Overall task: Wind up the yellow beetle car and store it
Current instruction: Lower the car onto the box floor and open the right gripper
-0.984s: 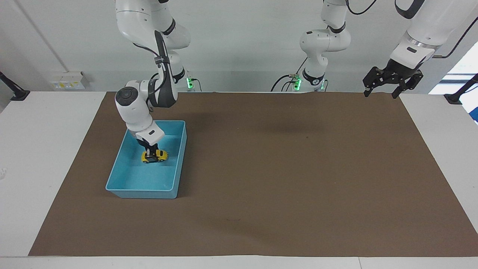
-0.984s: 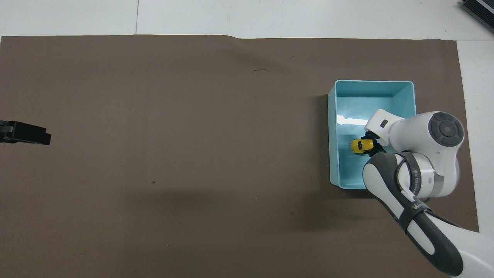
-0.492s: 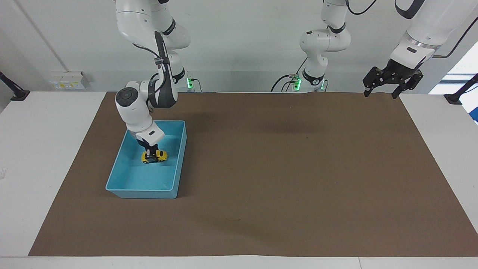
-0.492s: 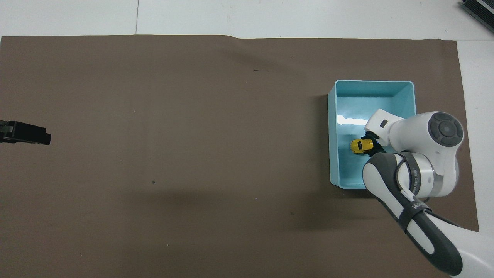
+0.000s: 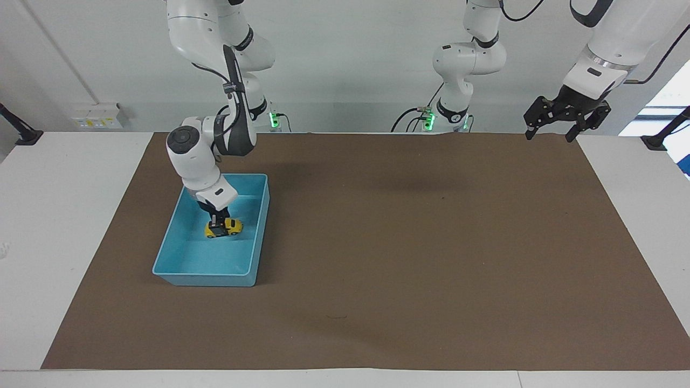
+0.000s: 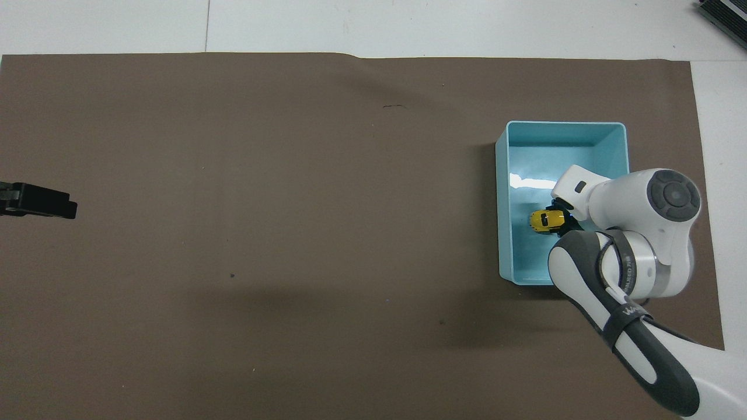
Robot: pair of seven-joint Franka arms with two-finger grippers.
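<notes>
The yellow beetle car (image 5: 223, 228) sits low inside the blue bin (image 5: 250, 253), about the middle of it, toward the right arm's end of the table. My right gripper (image 5: 218, 225) reaches down into the bin and its fingers are opening to let go of the car's rear end. In the overhead view the car (image 6: 544, 220) shows beside the right hand, which hides my right gripper's fingers there. My left gripper (image 5: 549, 137) hangs open and empty in the air over the brown mat's corner at the left arm's end; it waits.
A brown mat (image 5: 409, 258) covers most of the white table (image 5: 59, 226). The blue bin (image 6: 502, 198) is the only container. The left gripper's dark tip (image 6: 41, 201) shows at the overhead view's edge.
The right arm's wrist has shifted very slightly. The car stays at the same spot in the bin. The left arm has not moved.
</notes>
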